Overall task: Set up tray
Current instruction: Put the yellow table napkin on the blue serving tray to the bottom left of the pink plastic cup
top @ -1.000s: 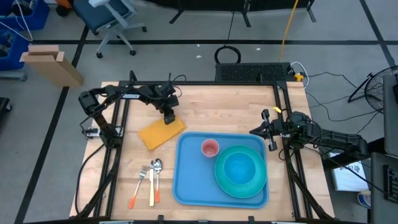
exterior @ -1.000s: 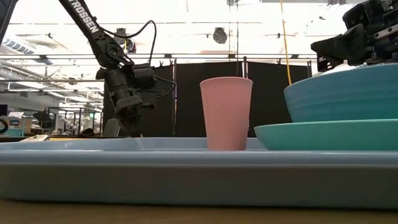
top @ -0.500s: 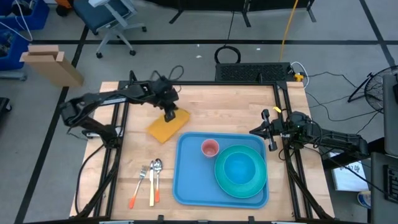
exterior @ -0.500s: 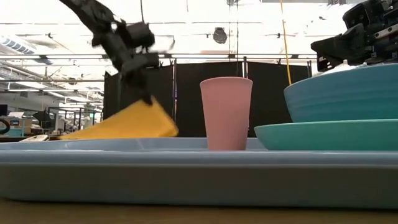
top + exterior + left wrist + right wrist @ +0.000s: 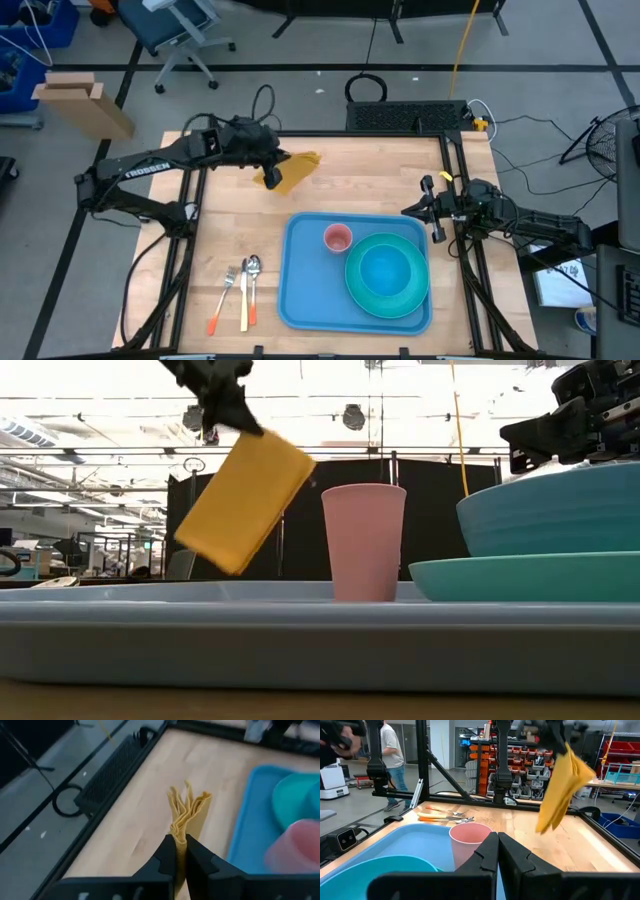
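Note:
A folded yellow napkin (image 5: 292, 171) hangs in the air over the far left part of the table, held by my left gripper (image 5: 268, 176); it also shows in the low view (image 5: 243, 498) and the right wrist view (image 5: 562, 790). The blue tray (image 5: 300, 270) lies on the table's near middle, carrying a pink cup (image 5: 338, 238) and a blue bowl (image 5: 385, 270) on a teal plate (image 5: 400, 300). My right gripper (image 5: 412, 211) hovers shut at the tray's far right corner, touching nothing. My left gripper pinches the yellow napkin between its two fingers at a folded edge (image 5: 178, 834), several layers together. The napkin is lifted clear of the table, hanging tilted below the fingers (image 5: 240, 422), its layers fanning out at the free end (image 5: 192, 802).
A fork (image 5: 227, 290), a spoon (image 5: 250, 285) and a knife with orange handles lie on the wood left of the tray. Black frame rails (image 5: 190, 230) run along the table's left and right sides. A person (image 5: 390, 750) stands in the room beyond.
My left gripper has risen from the table and swung toward the far edge and right, lifting the yellow napkin off the wood. The napkin lay flat a second ago, then tipped up by one edge, and now hangs clear and tilted in the air.

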Available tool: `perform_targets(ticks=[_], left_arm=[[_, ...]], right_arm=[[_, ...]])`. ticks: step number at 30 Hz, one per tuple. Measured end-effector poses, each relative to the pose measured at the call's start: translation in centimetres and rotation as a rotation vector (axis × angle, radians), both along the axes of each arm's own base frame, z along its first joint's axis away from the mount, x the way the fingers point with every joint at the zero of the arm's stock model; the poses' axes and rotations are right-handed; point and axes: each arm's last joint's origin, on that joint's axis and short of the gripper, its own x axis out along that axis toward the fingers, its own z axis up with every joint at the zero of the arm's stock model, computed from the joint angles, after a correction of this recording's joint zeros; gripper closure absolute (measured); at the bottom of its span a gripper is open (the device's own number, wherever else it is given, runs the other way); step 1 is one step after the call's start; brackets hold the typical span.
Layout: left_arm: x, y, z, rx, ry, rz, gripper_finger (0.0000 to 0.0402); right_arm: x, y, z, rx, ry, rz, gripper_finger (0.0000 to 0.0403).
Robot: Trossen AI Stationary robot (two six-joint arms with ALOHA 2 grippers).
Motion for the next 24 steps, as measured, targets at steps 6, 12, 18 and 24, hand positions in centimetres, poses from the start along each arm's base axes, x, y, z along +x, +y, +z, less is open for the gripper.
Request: perform_targets(ticks=[6, 12, 18, 24], left_arm=[[0.9, -3.5, 2.0, -0.002, -0.041, -0.017, 0.0387], [1.4, -7.9, 2.6, -0.033, -0.099, 0.03, 0.0387], [1.1, -12.3, 2.7, -0.176, -0.19, 0.106, 0.0387], [0.8, -16.3, 1.8, -0.286, -0.266, 0.146, 0.0387]], right_arm=[[0.0, 0.0, 0.0, 0.0, -0.001, 0.0, 0.0403], [0.0, 0.0, 0.0, 0.0, -0.001, 0.0, 0.0403], [0.0, 0.0, 0.0, 0.016, 0.0, 0.001, 0.0403], [0.0, 0.0, 0.0, 0.017, -0.001, 0.001, 0.0403]])
